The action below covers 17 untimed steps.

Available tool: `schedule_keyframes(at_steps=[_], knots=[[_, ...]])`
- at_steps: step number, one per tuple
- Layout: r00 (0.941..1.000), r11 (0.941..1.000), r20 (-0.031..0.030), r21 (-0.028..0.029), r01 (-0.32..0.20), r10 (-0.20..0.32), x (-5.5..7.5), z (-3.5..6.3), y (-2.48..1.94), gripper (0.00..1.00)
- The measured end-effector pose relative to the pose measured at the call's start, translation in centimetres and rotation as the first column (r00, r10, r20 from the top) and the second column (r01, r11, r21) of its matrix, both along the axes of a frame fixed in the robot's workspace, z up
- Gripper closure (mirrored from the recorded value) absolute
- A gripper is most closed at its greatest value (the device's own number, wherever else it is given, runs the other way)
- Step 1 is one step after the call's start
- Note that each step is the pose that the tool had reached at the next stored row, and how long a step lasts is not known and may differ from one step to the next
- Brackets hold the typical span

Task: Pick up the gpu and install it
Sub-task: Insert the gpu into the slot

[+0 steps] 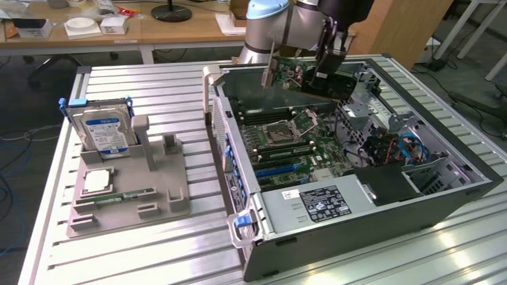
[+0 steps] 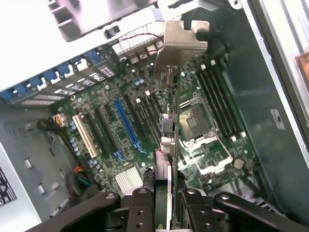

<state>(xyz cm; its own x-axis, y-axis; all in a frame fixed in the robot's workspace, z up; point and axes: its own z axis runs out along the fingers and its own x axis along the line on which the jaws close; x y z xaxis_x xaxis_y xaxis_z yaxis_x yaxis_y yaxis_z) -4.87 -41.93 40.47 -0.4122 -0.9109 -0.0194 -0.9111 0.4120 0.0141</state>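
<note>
Wrist view shows your end effector (image 2: pixel 164 195) clamped on the gpu (image 2: pixel 168 82), picked up and hovering above the motherboard (image 2: pixel 104 130), not yet seated.

Hard drive (image 1: pixel 99 110): blue-and-white label (image 1: pixel 107 133), print too small to read. Power supply (image 1: pixel 289 217): black label (image 1: pixel 321 203) with white print and marks, likewise unreadable.
</note>
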Motion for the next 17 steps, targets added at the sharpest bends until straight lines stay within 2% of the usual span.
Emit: schedule_keyframes(at_steps=[3, 7, 12, 17], knots=[[0.9986, 0.9986, 0.0, 0.0002, -0.052, 0.052, 0.0, -0.01, 0.0, 0.73], [0.9921, 0.9921, 0.0, 0.0003, -0.125, 0.125, 0.0, -0.04, 0.0, 0.73], [0.9777, 0.9777, 0.0004, 0.0003, -0.21, 0.21, 0.0, -0.12, 0.0, 0.73], [0.9629, 0.963, 0.0079, 0.0006, -0.27, 0.27, 0.0, -0.21, 0.0, 0.73]])
